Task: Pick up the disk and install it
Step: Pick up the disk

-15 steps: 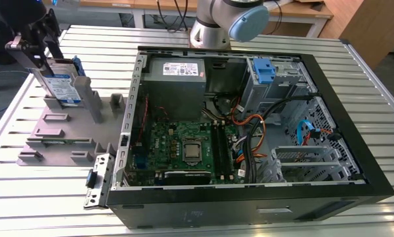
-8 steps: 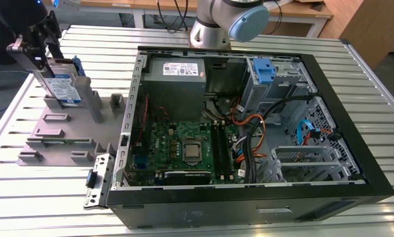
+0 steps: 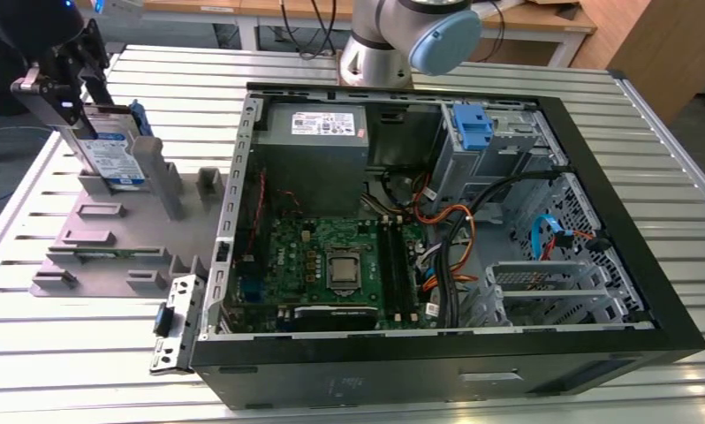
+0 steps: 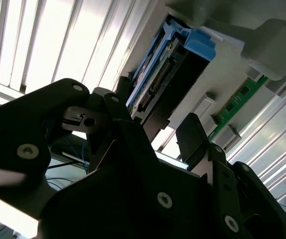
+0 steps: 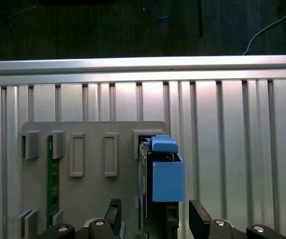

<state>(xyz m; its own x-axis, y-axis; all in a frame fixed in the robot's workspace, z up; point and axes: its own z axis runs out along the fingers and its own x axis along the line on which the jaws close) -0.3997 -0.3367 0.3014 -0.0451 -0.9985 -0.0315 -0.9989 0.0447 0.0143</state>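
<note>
The disk [image 3: 117, 159] stands upright in a slot of the grey fixture [image 3: 105, 231], at the exterior view's left. It is a silver-grey drive with a blue-and-white label and a blue carrier frame. My gripper [image 3: 91, 110] hangs over its top end. In the first wrist view the disk [image 5: 166, 174] lies between my two black fingers, and the gripper [image 5: 155, 211] is open, with a gap showing on each side. The second wrist view shows the disk's connector edge [image 4: 157, 74] just beyond the gripper [image 4: 155, 114].
The open computer case [image 3: 635, 265] lies at the exterior view's right, with motherboard [image 3: 329, 265], grey power supply [image 3: 317, 124] and a blue bracket [image 3: 475, 124] in the drive bay. A green memory stick [image 5: 52, 179] sits in the fixture. The slatted metal table [image 3: 94, 371] carries everything.
</note>
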